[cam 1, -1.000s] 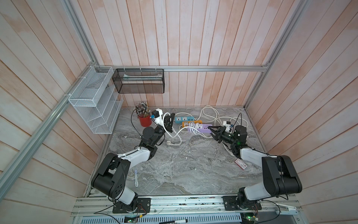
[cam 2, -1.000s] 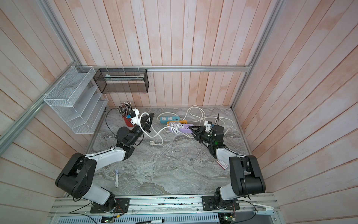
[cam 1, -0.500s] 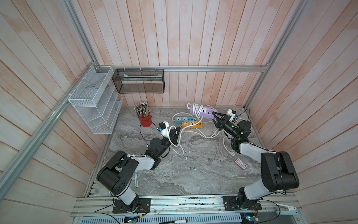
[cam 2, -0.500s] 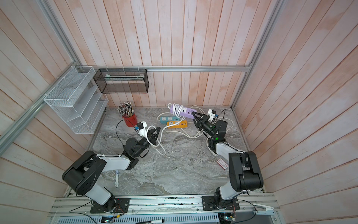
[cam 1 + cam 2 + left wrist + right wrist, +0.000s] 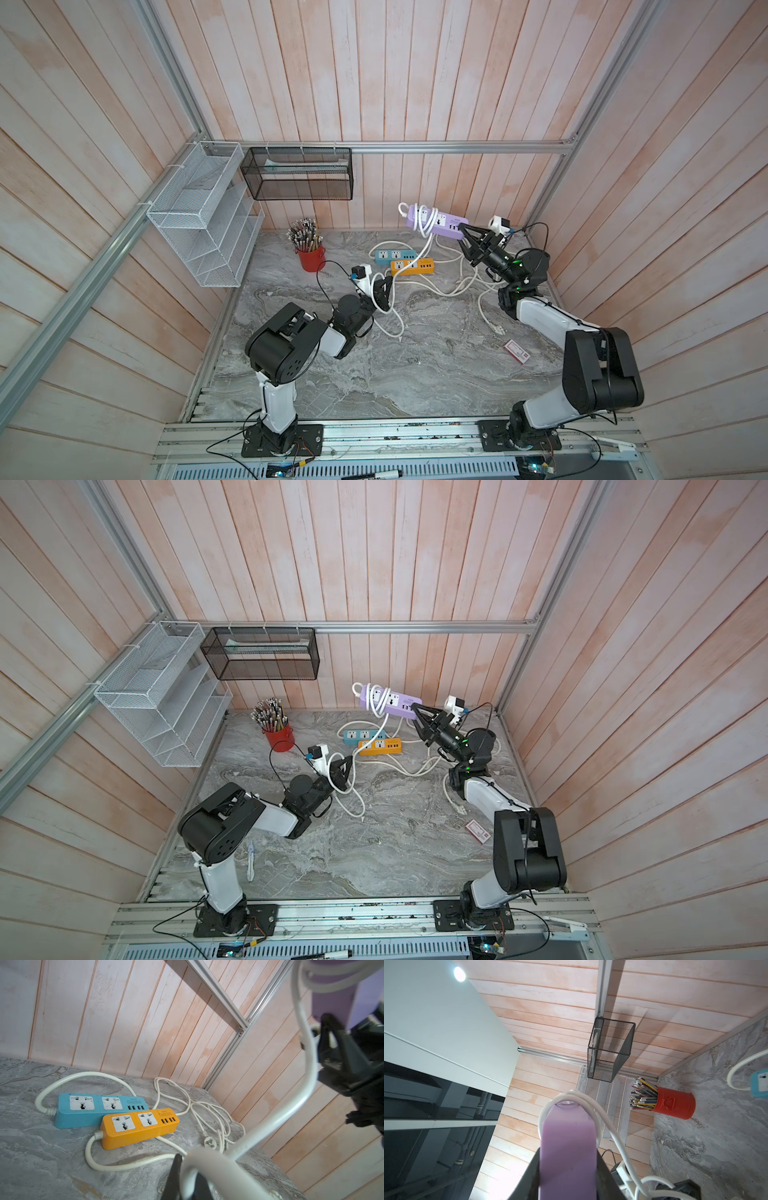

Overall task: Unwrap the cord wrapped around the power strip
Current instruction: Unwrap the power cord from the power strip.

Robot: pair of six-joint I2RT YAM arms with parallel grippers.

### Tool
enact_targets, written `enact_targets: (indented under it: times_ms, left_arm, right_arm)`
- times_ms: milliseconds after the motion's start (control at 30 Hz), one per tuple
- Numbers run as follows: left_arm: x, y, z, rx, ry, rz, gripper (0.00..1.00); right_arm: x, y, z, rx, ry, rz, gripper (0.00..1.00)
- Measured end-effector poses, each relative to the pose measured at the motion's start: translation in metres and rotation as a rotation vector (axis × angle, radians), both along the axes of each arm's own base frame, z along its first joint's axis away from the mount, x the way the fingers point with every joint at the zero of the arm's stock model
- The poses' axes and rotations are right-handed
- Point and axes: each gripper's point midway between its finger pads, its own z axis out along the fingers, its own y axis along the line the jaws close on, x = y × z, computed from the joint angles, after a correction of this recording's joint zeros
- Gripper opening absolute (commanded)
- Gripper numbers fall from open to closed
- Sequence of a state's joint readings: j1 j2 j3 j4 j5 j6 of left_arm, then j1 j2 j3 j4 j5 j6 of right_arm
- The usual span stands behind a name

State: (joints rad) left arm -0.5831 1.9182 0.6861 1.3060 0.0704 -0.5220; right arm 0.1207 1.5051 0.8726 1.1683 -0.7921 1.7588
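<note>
The purple power strip [image 5: 441,218] [image 5: 394,699] [image 5: 568,1142] hangs in the air near the back wall. My right gripper [image 5: 463,233] [image 5: 416,711] [image 5: 568,1154] is shut on one end of it. Loops of the white cord [image 5: 424,224] [image 5: 379,704] [image 5: 591,1105] still wrap its far end. From there the cord [image 5: 301,1095] slopes down to my left gripper [image 5: 383,289] [image 5: 343,771] [image 5: 187,1165], which is shut on it low over the table. Past the left gripper, the rest of the cord lies in a loop on the table.
A blue power strip [image 5: 395,255] and an orange one [image 5: 412,266] lie mid-table with their cords spread to the right. A red cup of pencils [image 5: 311,257], a white wire rack [image 5: 203,216] and a black mesh basket [image 5: 297,174] stand at back left. A small card [image 5: 516,351] lies front right.
My right gripper has lifted the purple strip from just above the table up toward the back wall. My left gripper has drawn the cord forward and down, away from the red cup.
</note>
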Motion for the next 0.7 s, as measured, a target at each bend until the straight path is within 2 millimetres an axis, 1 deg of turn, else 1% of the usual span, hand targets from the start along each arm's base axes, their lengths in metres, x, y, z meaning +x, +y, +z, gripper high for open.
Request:
enact_targets:
  times_ms: [100, 167, 200, 233, 300, 367, 400, 433, 600, 700]
  left_arm:
    - [0.02, 0.011, -0.003, -0.001, 0.004, 0.039, 0.0]
    - [0.033, 0.019, 0.0, 0.0, 0.001, 0.067, 0.0]
    - [0.039, 0.024, 0.003, -0.001, -0.006, 0.078, 0.03]
    - [0.044, 0.027, 0.008, -0.005, -0.016, 0.081, 0.18]
    - [0.051, 0.032, 0.019, -0.015, -0.041, 0.052, 0.58]
    - [0.054, 0.034, 0.028, -0.023, -0.063, 0.004, 0.88]
    - [0.055, 0.035, 0.033, -0.024, -0.075, -0.022, 0.92]
    - [0.055, 0.034, 0.035, -0.02, -0.078, -0.044, 0.93]
    - [0.048, 0.021, 0.037, 0.088, -0.058, -0.135, 0.93]
    - [0.047, 0.023, 0.037, 0.181, -0.046, -0.127, 0.93]
  right_arm:
    - [-0.014, 0.003, 0.013, -0.01, -0.034, 0.032, 0.23]
    - [-0.022, 0.004, 0.02, -0.015, -0.051, 0.046, 0.23]
    - [-0.025, 0.003, 0.023, -0.016, -0.056, 0.047, 0.23]
    - [-0.029, 0.003, 0.026, -0.015, -0.062, 0.047, 0.23]
    - [-0.035, 0.002, 0.03, -0.017, -0.071, 0.047, 0.23]
    - [-0.039, 0.002, 0.034, -0.018, -0.08, 0.049, 0.23]
    - [-0.039, 0.002, 0.035, -0.017, -0.083, 0.048, 0.23]
    - [-0.039, 0.001, 0.035, -0.017, -0.083, 0.048, 0.23]
    - [-0.036, -0.001, 0.033, -0.012, -0.069, 0.044, 0.23]
    - [-0.034, -0.003, 0.032, -0.009, -0.061, 0.041, 0.23]
